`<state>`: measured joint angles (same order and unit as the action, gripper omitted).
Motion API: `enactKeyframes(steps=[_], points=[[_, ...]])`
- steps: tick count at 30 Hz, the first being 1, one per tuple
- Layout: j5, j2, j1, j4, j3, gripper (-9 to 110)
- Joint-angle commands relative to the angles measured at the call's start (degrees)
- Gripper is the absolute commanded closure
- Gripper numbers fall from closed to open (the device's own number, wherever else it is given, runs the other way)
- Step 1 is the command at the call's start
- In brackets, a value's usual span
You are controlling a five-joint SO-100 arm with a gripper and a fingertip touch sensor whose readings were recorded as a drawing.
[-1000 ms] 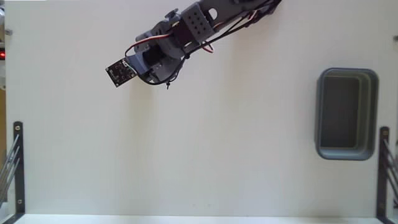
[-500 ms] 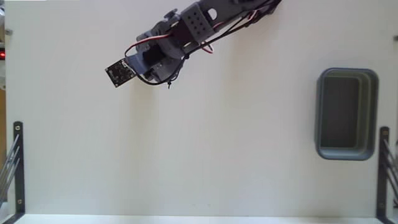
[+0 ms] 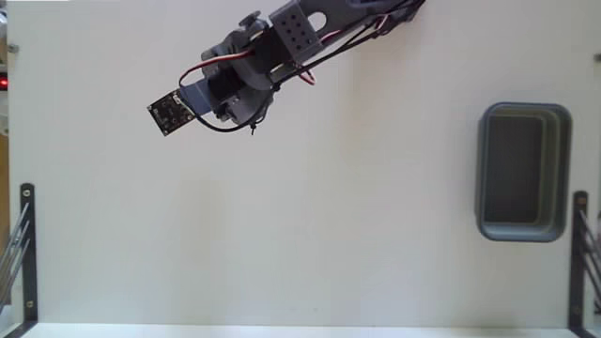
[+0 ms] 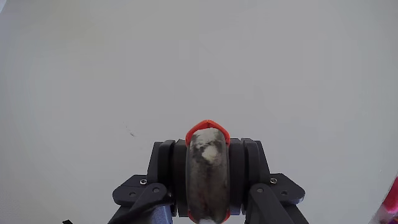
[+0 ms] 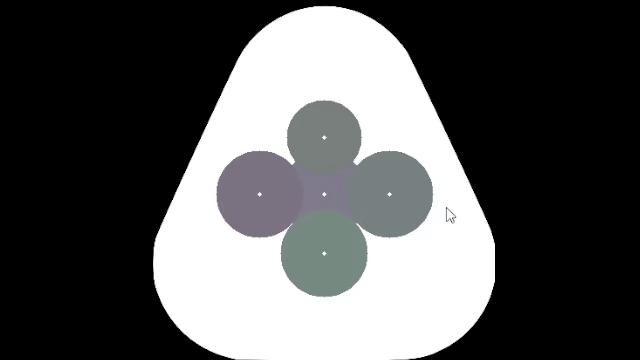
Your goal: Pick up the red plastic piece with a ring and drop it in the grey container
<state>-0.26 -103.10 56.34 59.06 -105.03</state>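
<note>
In the wrist view my gripper is shut on the red plastic piece with a ring. The piece stands upright between the black fingers, showing its red rim and mottled grey centre above bare white table. In the fixed view the grey arm reaches in from the top, and its wrist covers both the gripper and the piece. The grey container stands far off at the right edge of the table, and its inside looks bare.
A small black circuit board sticks out at the arm's left end. Black metal brackets stand at the lower left and lower right table edges, the right one just below the container.
The arm's end has swung a little to the left, carrying the circuit board with it. The container has not moved.
</note>
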Motion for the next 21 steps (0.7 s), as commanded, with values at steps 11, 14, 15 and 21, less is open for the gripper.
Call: enactKeyframes(steps=[11,14,15,21], points=[[0.26,-1.07,1.42,13.79,19.31,80],[0.26,0.03,1.42,16.98,23.61,80],[0.26,0.49,1.42,18.19,25.28,80],[0.26,2.44,1.42,22.76,31.80,80]])
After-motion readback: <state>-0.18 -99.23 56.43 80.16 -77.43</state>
